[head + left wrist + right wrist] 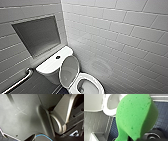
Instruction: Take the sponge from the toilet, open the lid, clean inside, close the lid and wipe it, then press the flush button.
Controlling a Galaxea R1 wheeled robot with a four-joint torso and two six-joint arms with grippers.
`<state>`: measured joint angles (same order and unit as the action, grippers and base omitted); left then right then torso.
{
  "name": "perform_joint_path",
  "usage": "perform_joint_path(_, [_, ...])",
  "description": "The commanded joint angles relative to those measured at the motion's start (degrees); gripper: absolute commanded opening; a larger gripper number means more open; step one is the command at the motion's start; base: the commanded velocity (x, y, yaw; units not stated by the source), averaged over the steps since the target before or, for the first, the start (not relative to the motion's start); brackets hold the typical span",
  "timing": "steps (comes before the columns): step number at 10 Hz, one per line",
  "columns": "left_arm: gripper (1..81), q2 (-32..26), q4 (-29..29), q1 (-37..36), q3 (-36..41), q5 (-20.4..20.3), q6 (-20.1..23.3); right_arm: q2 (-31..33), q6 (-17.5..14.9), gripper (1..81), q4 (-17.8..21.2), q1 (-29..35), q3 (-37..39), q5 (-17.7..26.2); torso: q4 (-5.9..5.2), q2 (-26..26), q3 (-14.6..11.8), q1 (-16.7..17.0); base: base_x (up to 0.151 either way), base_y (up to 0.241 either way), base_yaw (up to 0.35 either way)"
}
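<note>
The white toilet (98, 84) stands in the corner with its lid (68, 70) raised against the tank (48, 65), and the oval bowl is open. The dark round flush button (58, 57) sits in the middle of the tank top. In the right wrist view the bright green sponge (136, 116) looms large. It is pinched at its narrow end by my right gripper (133, 139), which is shut on it. Behind the sponge in that view lie the toilet's seat rim (109, 110) and bowl, some way off.
A flat, dark panel is set on the tiled wall above the tank. A metal grab bar (21, 81) runs along the left wall. White tiles (125, 37) cover the right wall close beside the bowl. The floor (161, 116) is dark blue tile.
</note>
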<state>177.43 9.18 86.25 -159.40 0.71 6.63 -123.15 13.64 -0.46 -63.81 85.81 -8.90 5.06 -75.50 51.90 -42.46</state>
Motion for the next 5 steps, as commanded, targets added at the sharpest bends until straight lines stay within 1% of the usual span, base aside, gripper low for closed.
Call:
perform_joint_path(1, [81.1,0.3,-0.7,0.5,0.3,4.2,0.2,4.5,3.1,1.0,-0.2,12.2,-3.0,8.6,0.0,0.0,0.0,0.0,0.0,0.0,0.0])
perform_joint_path(2, [81.1,0.3,-0.7,0.6,0.3,4.2,0.2,3.6,4.2,1.0,-0.4,15.8,-2.9,10.7,0.0,0.0,0.0,0.0,0.0,0.0,0.0])
perform_joint_path(3, [81.1,0.5,-0.7,0.6,0.3,4.2,0.2,2.4,5.1,1.0,-0.5,18.8,-2.8,13.8,0.0,0.0,0.0,0.0,0.0,0.0,0.0])
perform_joint_path(4, [81.1,0.7,-0.7,0.6,0.3,4.2,0.2,1.0,5.2,1.0,-0.5,20.7,-2.1,15.2,0.0,0.0,0.0,0.0,0.0,0.0,0.0])
perform_joint_path(5, [81.1,1.2,-0.7,0.8,0.3,4.2,0.2,-0.4,5.3,1.0,-0.4,21.8,-0.7,15.7,0.0,0.0,0.0,0.0,0.0,0.0,0.0])
